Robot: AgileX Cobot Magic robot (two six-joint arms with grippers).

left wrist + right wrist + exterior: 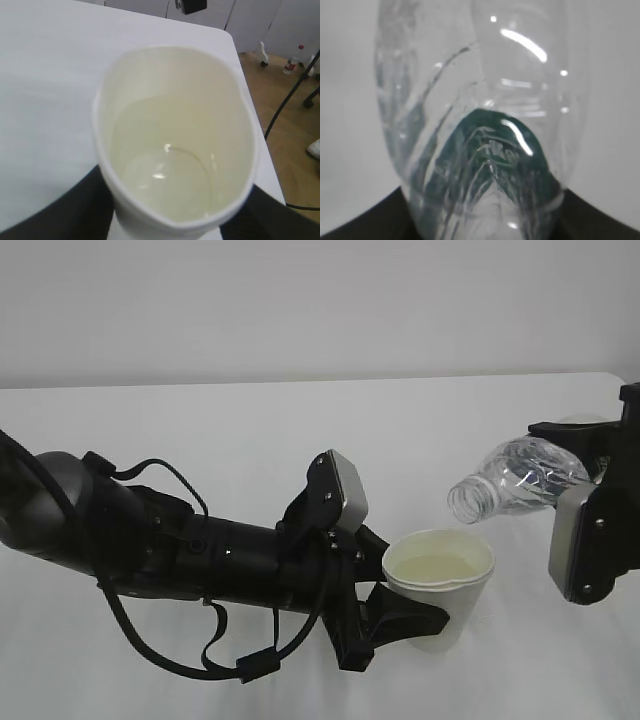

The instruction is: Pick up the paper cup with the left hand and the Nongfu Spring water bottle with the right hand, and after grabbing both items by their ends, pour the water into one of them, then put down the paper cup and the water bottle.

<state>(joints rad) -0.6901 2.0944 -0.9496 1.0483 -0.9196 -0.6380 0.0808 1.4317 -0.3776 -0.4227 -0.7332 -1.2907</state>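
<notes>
Exterior view: the left hand [405,615] reaches in from the left over the white bench [250,430], its jaws clasped around the middle of the paper cup [440,585], which stands upright between them. The cup's rim is squeezed slightly out of round. Inside it lies the water [435,567], a pale, still pool some way below the rim. To the right and a little above, the right hand [600,510] holds the Nongfu Spring water bottle [520,480] by its base end, the jaws clamped on it. The bottle is tipped nearly level, its open, capless mouth pointing left and slightly down, just above and beside the cup's rim without touching it. No stream is visible between mouth and cup.

The left wrist view looks down into the cup [175,145] directly ahead of the jaws: cream walls, clear liquid [165,175] with a bright curved glint, the rim pressed into an oval.

The right wrist view is filled by the bottle [480,125] rising straight out from between the jaws, with crumpled clear plastic and the dark green label [495,165] showing through it.
</notes>
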